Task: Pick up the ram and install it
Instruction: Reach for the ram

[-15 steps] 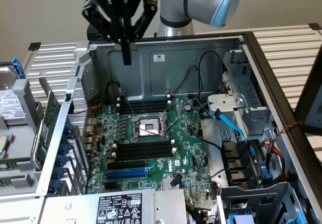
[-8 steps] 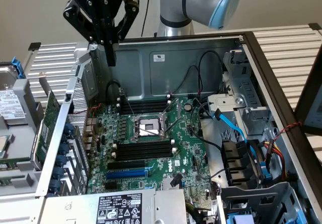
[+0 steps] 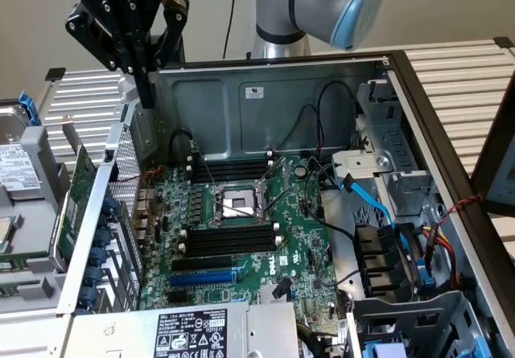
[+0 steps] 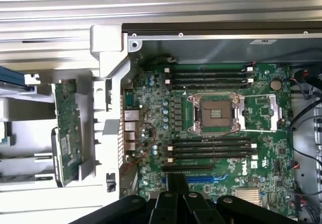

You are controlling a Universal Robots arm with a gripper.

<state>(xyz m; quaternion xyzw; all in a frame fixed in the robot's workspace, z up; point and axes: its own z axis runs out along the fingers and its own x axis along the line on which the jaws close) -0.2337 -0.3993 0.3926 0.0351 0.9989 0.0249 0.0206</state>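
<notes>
Gripper (image 3: 147, 96): clenched, its fingers pressed together with nothing between them; it hangs in the upper left of the exterior view, above the left wall of the open case (image 3: 265, 92)
Task's thing: the ram (image 4: 65, 126), a long green stick with a white label, lies outside the case in a pale grey holder (image 4: 30, 138); in the exterior view it shows at the middle left of the frame (image 3: 72, 205), just beyond the perforated case wall, lower than the Gripper and apart from it
Where it belongs: the black memory slots (image 3: 225, 241) run in two banks, one on each side of the processor socket (image 3: 233, 203) on the motherboard (image 3: 298, 245), near the centre of the exterior view; all of them look empty; the state of their end latches I cannot tell
Step in hand: by my reading the pick has not begun; the ram is untouched in its holder and no slot is filled, so this is the approach to the grasp
What a grasp calls for: the jaws must part before anything else; they should line up across the stick's two flat faces, not along its length; the descent has to pass close beside the case wall without striking it; a hold near mid-length would keep the ram level
</notes>
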